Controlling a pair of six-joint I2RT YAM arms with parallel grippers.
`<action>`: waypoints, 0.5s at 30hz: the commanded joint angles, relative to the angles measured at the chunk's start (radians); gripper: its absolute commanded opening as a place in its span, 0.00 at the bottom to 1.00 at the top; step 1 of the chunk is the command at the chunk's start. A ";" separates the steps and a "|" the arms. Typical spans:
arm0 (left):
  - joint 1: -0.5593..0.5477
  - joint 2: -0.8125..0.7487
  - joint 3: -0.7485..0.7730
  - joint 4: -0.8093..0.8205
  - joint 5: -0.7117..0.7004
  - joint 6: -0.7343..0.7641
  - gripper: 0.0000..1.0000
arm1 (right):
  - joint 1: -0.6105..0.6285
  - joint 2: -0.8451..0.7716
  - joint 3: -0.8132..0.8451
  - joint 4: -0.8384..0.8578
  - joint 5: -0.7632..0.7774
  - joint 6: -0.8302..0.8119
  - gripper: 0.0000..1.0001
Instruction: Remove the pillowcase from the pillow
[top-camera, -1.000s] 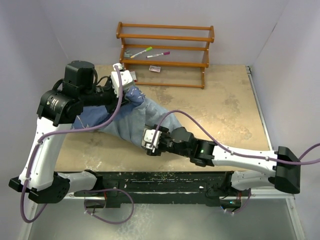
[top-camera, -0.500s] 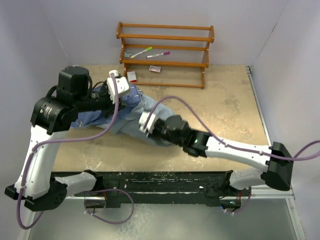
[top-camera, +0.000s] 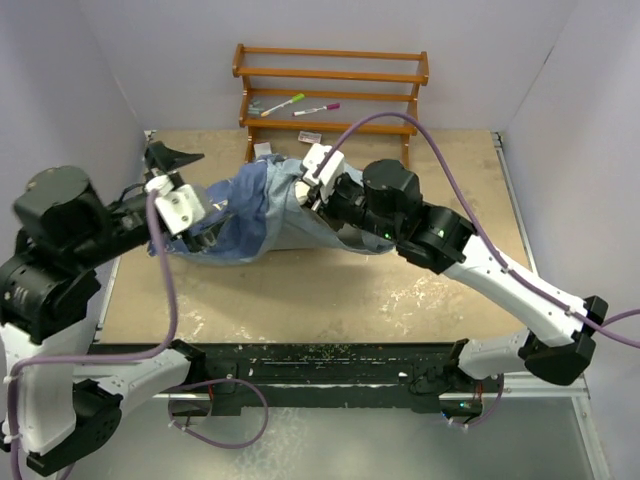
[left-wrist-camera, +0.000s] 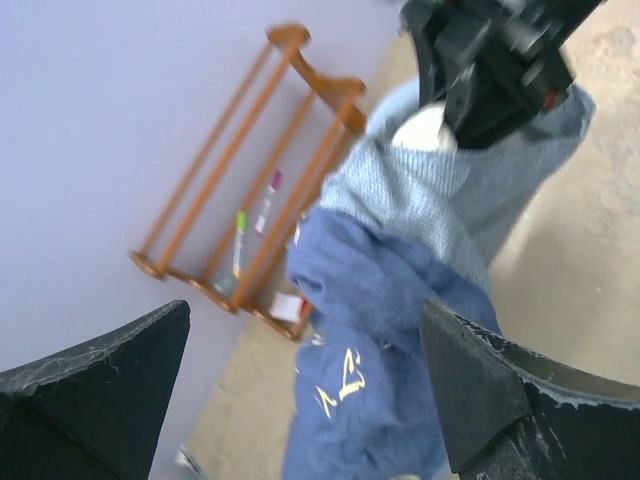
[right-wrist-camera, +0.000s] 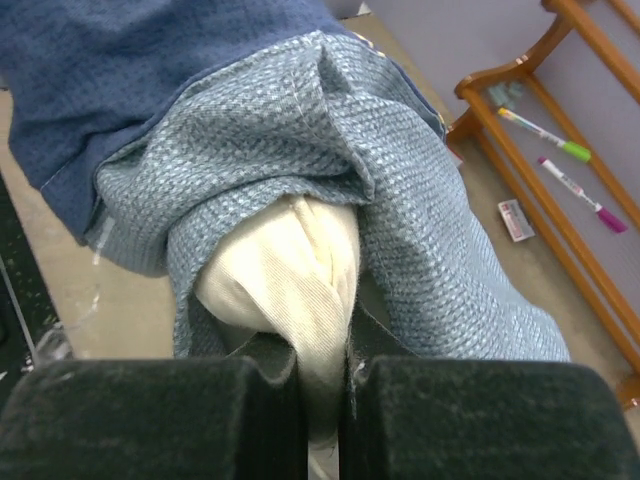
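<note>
The pillowcase (top-camera: 250, 205) lies bunched on the table's left half, navy outside and paler blue inside out towards the right. Its pale inside (right-wrist-camera: 300, 130) rings a cream corner of the pillow (right-wrist-camera: 300, 270), which pokes out of the opening. My right gripper (top-camera: 318, 182) is shut on that corner, the cream cloth pinched between its fingers (right-wrist-camera: 325, 410). Most of the pillow is hidden inside the case. My left gripper (top-camera: 198, 208) stands open just left of the bundle, the navy pillowcase (left-wrist-camera: 380, 340) lying beyond its spread fingers (left-wrist-camera: 90, 390) with nothing between them.
A wooden shelf (top-camera: 330, 95) stands at the back, close behind the right gripper, with two markers (top-camera: 300, 104) and a small card (top-camera: 309, 138) on it. Walls close in the left and right sides. Bare tabletop (top-camera: 450, 210) spreads to the right.
My left gripper opened, let go of the pillowcase and drew back left. My right gripper shut on the pillow's corner and carried it from the near side up towards the shelf.
</note>
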 joint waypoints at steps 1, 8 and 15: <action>0.001 0.008 0.113 0.070 0.119 0.006 0.99 | 0.004 0.056 0.227 -0.014 -0.068 0.071 0.00; 0.002 0.108 0.178 -0.059 0.286 -0.024 0.97 | 0.006 0.215 0.515 -0.151 -0.066 0.157 0.00; 0.001 0.032 -0.104 -0.032 0.005 0.164 0.78 | 0.005 0.241 0.597 -0.156 -0.109 0.212 0.00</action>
